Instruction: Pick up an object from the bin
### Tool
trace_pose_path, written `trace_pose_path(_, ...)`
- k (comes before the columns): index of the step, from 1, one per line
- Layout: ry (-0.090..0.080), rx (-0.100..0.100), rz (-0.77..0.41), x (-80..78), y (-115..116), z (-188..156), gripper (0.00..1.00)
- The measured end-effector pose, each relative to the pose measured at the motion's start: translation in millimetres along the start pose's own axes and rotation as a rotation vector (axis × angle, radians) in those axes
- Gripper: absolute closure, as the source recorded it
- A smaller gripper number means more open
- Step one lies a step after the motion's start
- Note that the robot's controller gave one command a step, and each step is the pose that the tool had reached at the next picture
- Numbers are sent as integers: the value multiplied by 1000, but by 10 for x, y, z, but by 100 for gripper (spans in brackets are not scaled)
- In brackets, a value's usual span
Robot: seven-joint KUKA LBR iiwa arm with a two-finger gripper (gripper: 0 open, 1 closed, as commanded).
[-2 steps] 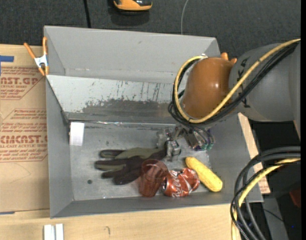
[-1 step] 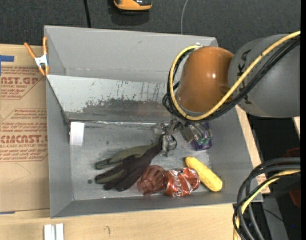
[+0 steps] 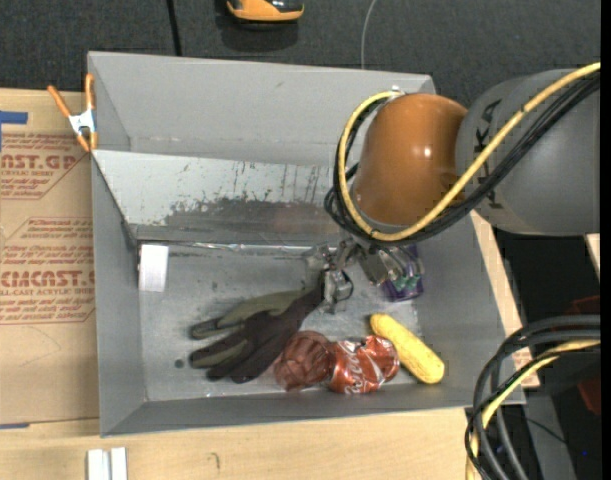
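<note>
My gripper (image 3: 336,286) hangs low in the middle of the bin, just under the arm's orange cover. It is at the cuff end of a dark glove (image 3: 247,336), which lies flat and stretches toward the lower left. A purple and clear small thing (image 3: 405,281) lies close to the gripper's right, partly hidden by the arm. I see nothing held in the gripper.
Along the bin's front lie a dark red crumpled lump (image 3: 305,361), a red foil wrapper (image 3: 365,364) and a yellow corn-like piece (image 3: 408,348). A small white block (image 3: 153,267) sits by the left wall. The arm covers the bin's right rear.
</note>
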State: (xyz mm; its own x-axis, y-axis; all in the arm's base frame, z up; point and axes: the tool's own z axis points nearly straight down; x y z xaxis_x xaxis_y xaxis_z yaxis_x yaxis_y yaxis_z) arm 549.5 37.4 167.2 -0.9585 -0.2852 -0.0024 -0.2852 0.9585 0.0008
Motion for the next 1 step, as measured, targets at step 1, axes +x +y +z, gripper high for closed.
trace_pose_path(1, -1, 1, -20, 236, -29, -1373, 100)
